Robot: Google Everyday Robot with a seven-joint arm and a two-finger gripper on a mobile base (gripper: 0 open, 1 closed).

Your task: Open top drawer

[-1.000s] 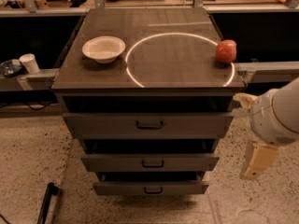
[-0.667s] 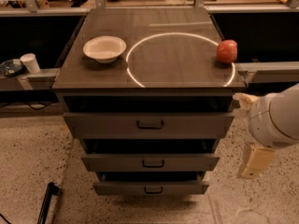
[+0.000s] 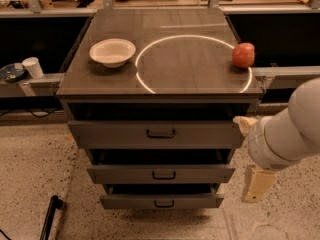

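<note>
Top drawer (image 3: pixel 160 133): matt grey metal front, black handle. Surface (image 3: pixel 200 39): dark, smooth, faintly glossy, with a bright ring of reflected light. Bowl (image 3: pixel 112 51): matt off-white. Apple (image 3: pixel 243 54): shiny red skin. Floor (image 3: pixel 30 174): rough, speckled. Gripper (image 3: pixel 251 156), near right beside the drawers: matt cream plastic.

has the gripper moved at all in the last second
Yes. The gripper, low on the right, has shifted left, closer to the right end of the top drawer, and slightly lower. The drawer itself sits where it did.

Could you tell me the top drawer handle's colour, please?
Black handle, camera view; gripper hangs low right.
</note>
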